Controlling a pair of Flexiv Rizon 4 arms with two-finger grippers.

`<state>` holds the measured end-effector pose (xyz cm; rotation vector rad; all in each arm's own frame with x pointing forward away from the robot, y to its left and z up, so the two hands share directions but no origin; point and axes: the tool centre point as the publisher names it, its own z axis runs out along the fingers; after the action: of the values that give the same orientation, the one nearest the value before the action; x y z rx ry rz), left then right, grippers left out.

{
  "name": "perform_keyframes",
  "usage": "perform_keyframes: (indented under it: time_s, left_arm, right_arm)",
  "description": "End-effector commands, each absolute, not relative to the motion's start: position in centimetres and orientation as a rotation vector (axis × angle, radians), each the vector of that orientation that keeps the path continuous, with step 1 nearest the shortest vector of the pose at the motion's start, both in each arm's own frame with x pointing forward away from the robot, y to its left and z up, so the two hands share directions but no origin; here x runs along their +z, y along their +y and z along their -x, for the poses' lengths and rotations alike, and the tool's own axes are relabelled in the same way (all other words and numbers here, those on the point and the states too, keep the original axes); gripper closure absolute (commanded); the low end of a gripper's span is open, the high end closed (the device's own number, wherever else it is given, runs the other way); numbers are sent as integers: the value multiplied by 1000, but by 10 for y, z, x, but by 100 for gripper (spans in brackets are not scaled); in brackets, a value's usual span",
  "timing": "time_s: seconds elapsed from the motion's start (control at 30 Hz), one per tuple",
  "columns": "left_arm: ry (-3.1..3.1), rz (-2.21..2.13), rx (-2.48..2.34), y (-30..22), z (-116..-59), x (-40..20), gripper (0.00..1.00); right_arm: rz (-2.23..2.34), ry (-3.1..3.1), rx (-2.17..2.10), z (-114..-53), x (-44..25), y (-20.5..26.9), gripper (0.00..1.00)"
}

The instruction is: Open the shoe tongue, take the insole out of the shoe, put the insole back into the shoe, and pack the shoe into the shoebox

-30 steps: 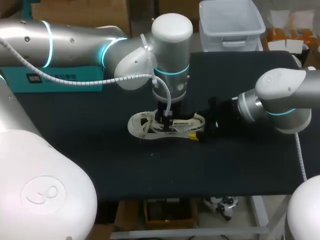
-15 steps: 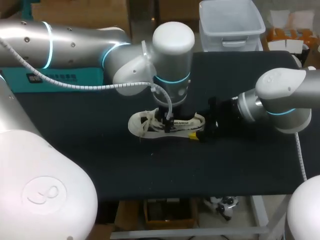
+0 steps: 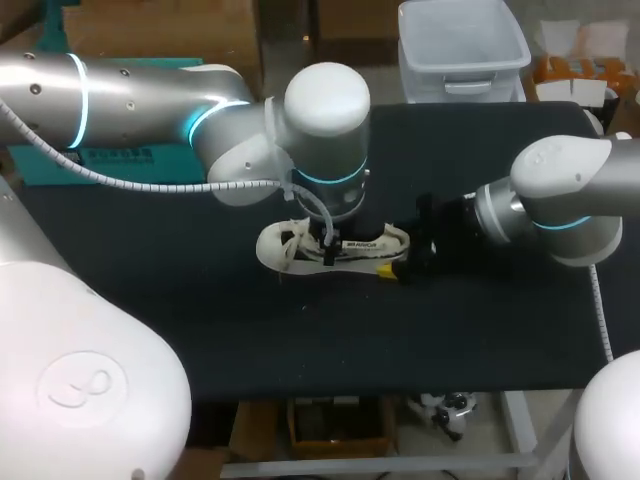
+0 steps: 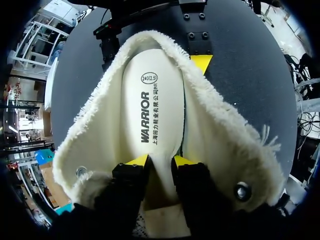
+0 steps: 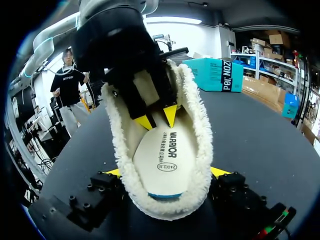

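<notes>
- Shoe [image 3: 280, 247] lies on its sole near the middle of the dark table [image 3: 300, 340], toe towards my left and heel towards my right, so each arm meets the end it works on.
- Right pincer [image 5: 167, 172] stands at the heel with one yellow tip on each side of the fleecy collar [image 5: 200, 130], both pressed against it. I judge this grip is there to pin the shoe down while the other arm works inside.
- Left arm [image 3: 200, 100] comes down from above, and its left pincer [image 4: 160, 161] reaches into the mouth of the shoe.
- Its fingers are nearly closed, and the front part of the insole [image 4: 152, 100] lies below them. It does not have the insole pinched yet.
- Insole is still seated in the shoe along most of its length, heel end flat against the fleece lining [image 4: 215, 135], printed side up.
- Collar is spread wide, which gives the left pincer room to get at the insole.
- Judged from this, the step in hand is drawing the insole out. Returning it and packing the shoe are still to come.
- Risk: if the heel hold slips, the whole shoe could lift with the insole.
</notes>
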<state>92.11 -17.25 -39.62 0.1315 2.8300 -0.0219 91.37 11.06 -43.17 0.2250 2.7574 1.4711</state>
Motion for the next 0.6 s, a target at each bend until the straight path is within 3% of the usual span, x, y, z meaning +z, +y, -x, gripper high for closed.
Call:
perform_keyframes:
  time_s: [0.03,0.27,0.33,0.37,0.4,0.6]
  left_arm:
    - [2800,-131,-29,-172,-964,-496,70]
    - [2764,-122,-23,-181,-974,-492,74]
    - [2759,-116,-27,-182,-976,-490,80]
    - [2757,-114,-30,-183,-977,-488,95]
    - [2758,-113,-33,-183,-978,-487,100]
    - [2756,-100,-47,-186,-977,-471,100]
  right_arm:
    - [-222,2759,1476,-912,-435,107,100]
    - [-222,2759,1476,-912,-435,107,100]
    - [-222,2759,1476,-912,-435,107,100]
    - [-222,2759,1476,-912,-435,107,100]
    - [-222,2759,1476,-912,-435,107,100]
    - [-222,2759,1476,-912,-435,107,100]
